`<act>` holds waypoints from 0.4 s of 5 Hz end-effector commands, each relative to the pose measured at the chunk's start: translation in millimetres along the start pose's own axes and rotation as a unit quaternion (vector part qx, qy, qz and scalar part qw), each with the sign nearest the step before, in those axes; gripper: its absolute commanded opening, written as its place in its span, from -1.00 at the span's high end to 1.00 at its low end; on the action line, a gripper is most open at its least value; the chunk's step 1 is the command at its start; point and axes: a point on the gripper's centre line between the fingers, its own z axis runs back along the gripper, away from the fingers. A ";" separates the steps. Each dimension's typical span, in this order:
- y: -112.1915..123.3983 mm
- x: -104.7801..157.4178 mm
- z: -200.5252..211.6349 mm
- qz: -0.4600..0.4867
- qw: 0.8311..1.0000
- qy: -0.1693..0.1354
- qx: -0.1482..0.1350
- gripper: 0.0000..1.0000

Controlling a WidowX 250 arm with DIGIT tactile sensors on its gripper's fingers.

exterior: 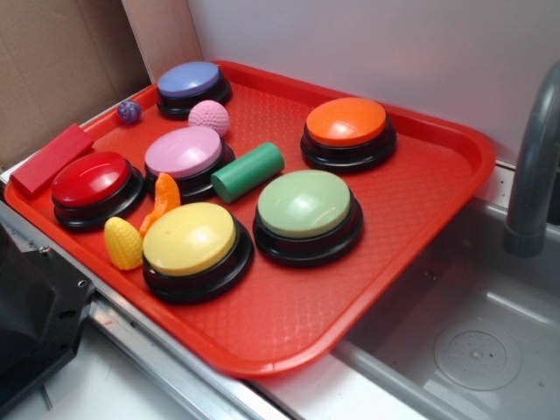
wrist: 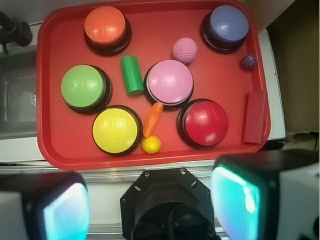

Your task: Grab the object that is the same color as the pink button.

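Note:
A small pink dimpled ball (exterior: 208, 117) (wrist: 184, 50) lies on the red tray (exterior: 437, 188) (wrist: 55, 150), between the pink button (exterior: 185, 154) (wrist: 169, 82) and the blue-purple button (exterior: 190, 83) (wrist: 228, 23). My gripper (wrist: 150, 210) shows only in the wrist view. It is high above the robot base, off the tray's near edge. It is open and empty, its two pads (wrist: 67, 212) far apart. The gripper is out of the exterior view.
On the tray are orange (exterior: 346, 125), green (exterior: 305, 208), yellow (exterior: 191, 241) and red (exterior: 90, 183) buttons, a green cylinder (exterior: 248, 171), an orange carrot (exterior: 162, 201), a yellow corn (exterior: 122, 242), a red block (exterior: 51, 157) and a tiny purple ball (exterior: 129, 111). A sink (exterior: 472, 341) with a grey faucet (exterior: 534, 166) lies to the right.

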 end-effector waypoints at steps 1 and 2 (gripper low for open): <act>0.0 0.0 0.0 0.000 1.000 0.000 0.000 -1.00; 8.6 25.8 -19.1 0.042 0.999 -0.006 -0.016 -1.00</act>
